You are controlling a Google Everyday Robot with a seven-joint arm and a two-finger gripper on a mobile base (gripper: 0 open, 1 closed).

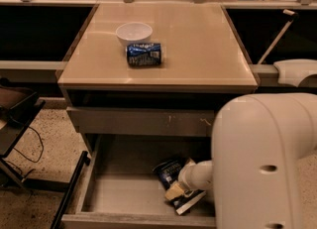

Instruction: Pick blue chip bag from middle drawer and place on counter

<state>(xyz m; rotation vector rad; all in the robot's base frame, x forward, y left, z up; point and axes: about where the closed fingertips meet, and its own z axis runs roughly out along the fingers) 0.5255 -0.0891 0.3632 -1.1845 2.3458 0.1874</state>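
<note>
Down low, the middle drawer [124, 193] stands pulled out toward me, its grey floor bare on the left. The blue chip bag [169, 170] lies inside it toward the right, set at a slant, with its dark end pointing to the far left and its pale end toward the near right. The gripper [176, 192] is down in the drawer, right on top of the bag's middle, with a tan tip showing against the foil. It is open and has not closed on the bag. The bulky white arm [257, 163] fills the near right and hides that corner of the drawer.

Just above the open drawer sits a closed grey drawer front [138, 120] with a few whitish scuffs. On the beige counter [208, 39], toward its left, a white bowl [133, 32] stands upright. A blue soda can [143, 54] lies on its side just near of the bowl.
</note>
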